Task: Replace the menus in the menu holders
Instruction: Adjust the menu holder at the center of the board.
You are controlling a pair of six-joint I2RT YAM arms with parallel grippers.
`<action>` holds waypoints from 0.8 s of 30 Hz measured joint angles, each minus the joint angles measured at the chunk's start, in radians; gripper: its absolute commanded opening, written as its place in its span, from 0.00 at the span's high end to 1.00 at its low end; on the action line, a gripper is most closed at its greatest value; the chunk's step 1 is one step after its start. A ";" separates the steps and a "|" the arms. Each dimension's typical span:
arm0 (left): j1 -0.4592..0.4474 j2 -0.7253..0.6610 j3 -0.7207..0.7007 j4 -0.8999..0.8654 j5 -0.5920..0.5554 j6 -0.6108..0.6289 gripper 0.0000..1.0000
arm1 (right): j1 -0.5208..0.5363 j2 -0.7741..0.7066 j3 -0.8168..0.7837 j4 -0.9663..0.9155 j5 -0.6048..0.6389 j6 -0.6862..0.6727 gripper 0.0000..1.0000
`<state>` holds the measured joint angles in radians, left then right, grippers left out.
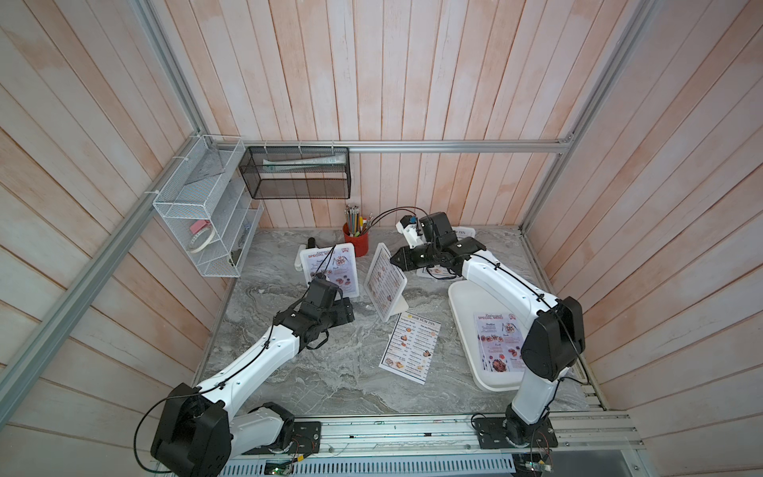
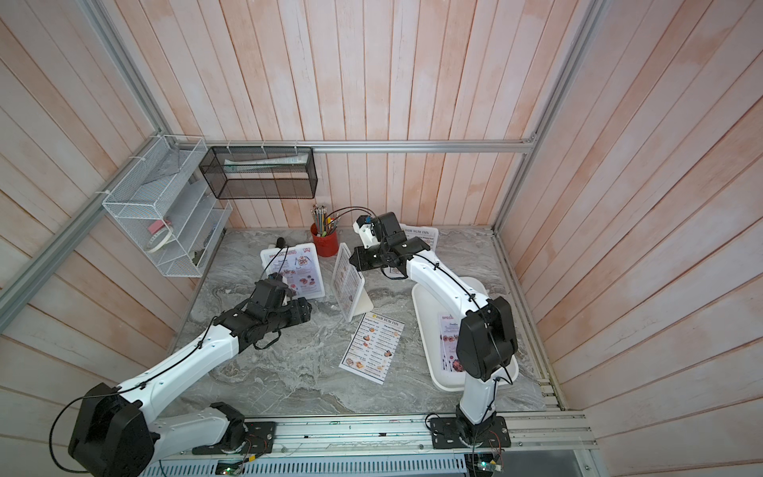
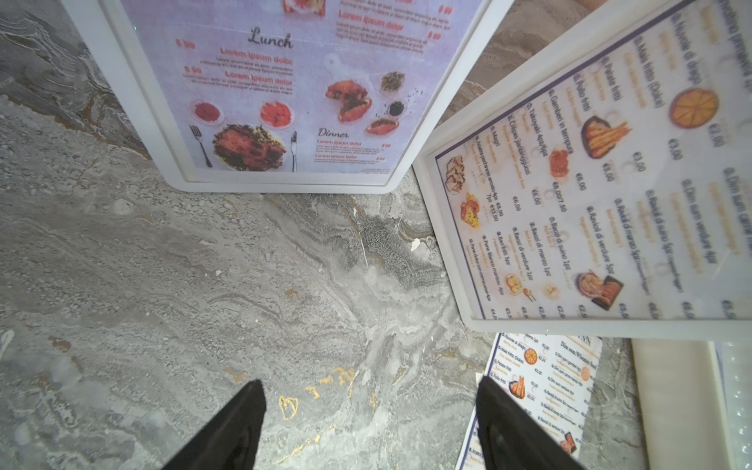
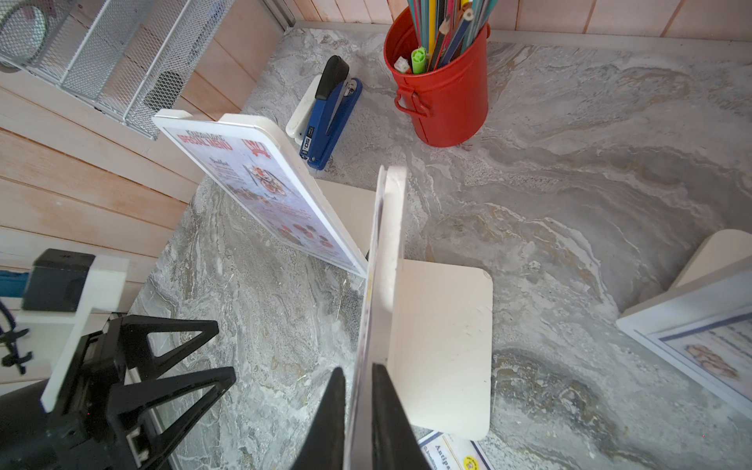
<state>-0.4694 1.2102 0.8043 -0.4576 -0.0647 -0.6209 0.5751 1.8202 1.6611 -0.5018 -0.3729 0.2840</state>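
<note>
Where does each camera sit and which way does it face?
Top views: high at the front, looking down and back over the table; left arm, right arm show.
Left wrist: on that arm, looks down between the lilac-menu holder and middle holder; open left claw shows.
Right wrist: on that arm, looks along the middle holder toward the red cup; right claw is closing around its edge.
Shared: all show the middle holder.
</note>
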 measured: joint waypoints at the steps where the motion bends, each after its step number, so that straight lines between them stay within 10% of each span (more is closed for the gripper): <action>1: 0.000 0.000 0.000 0.000 0.000 0.000 0.16 | 0.000 0.000 0.000 0.000 0.000 0.000 0.87; 24: 0.000 0.000 0.024 -0.003 0.000 0.000 0.17 | 0.000 -0.001 0.015 -0.010 -0.010 0.000 0.92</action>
<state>-0.4694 1.2102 0.8284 -0.4610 -0.0647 -0.6205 0.5751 1.8191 1.6764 -0.5117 -0.3832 0.2844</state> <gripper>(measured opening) 0.835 0.083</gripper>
